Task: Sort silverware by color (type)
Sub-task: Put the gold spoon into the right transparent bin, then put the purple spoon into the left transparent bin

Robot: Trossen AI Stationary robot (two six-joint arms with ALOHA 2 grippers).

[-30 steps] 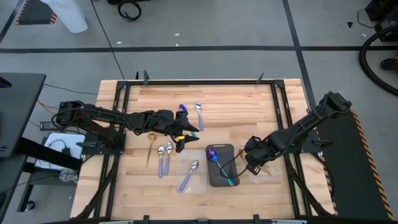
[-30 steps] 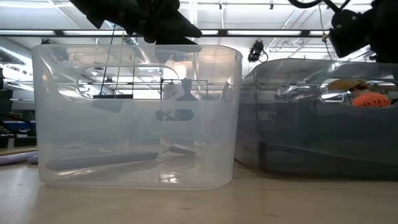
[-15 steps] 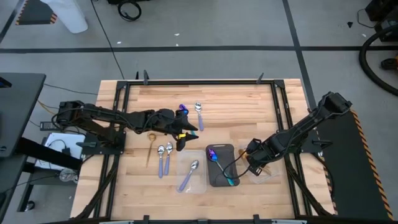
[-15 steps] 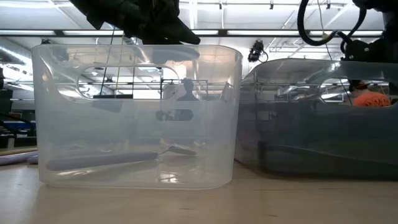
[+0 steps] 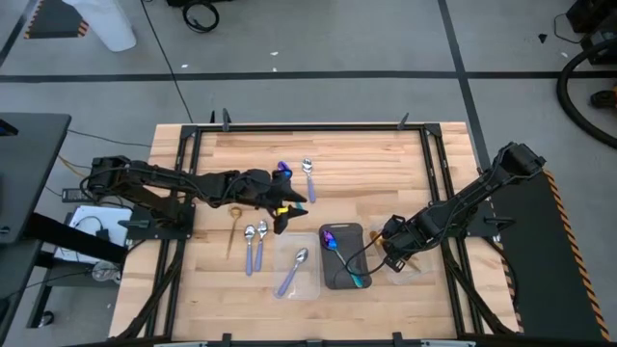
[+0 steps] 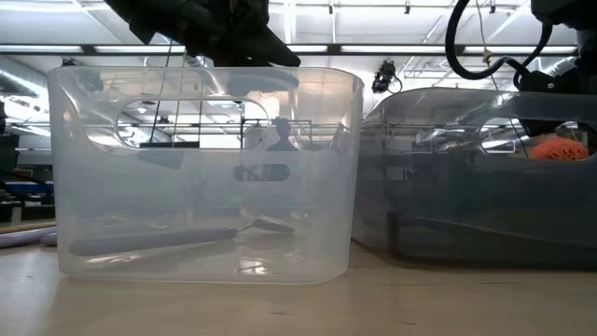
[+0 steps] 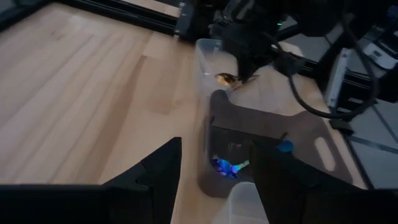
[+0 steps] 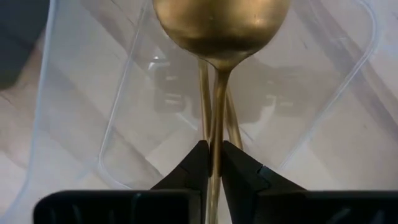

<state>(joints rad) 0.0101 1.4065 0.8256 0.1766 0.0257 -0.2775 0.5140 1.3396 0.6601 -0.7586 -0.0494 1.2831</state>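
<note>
The right arm reaches in from the table's right edge, folded low, its right gripper (image 5: 389, 247) hanging over the near right part of the table with its fingers (image 8: 198, 163) pinched on a gold spoon (image 8: 219, 37). The left arm stretches across from the left edge, its left gripper (image 5: 289, 207) near mid-table, fingers (image 7: 163, 163) spread apart.

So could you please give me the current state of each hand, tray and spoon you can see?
Right hand: shut on the gold spoon, over the clear tray at right.
Left hand: raised over the table, its hold unclear.
Dark tray: holds an iridescent spoon.
Middle clear tray: holds a silver spoon.
Second gold spoon: lying loose on the table.
Two silver spoons: lying loose side by side.
</note>
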